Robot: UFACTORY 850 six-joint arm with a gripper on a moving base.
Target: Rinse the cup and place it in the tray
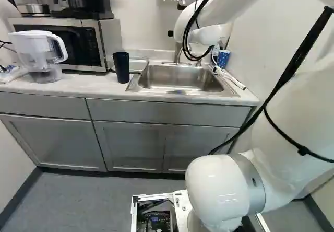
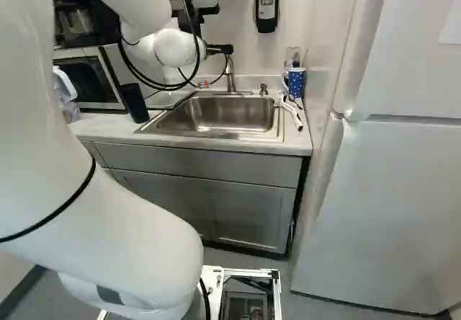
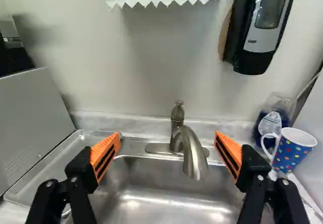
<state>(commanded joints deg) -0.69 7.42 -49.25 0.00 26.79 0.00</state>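
Spread wide, the gripper (image 3: 168, 134) grasps nothing above the sink (image 1: 180, 79). Leftward, a dark cup (image 1: 121, 67) stands upright beside the tray (image 3: 60, 153), whose visible part is bare, presumably for draining. Right of the faucet (image 3: 195, 156), a spotted mug (image 3: 292, 153) turns its handle sinkward, perhaps for easy grasping. Which needs rinsing, I can't tell.

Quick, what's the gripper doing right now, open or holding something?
Gripper: open, its orange pads wide apart, holding nothing; the faucet shows beyond, between them.
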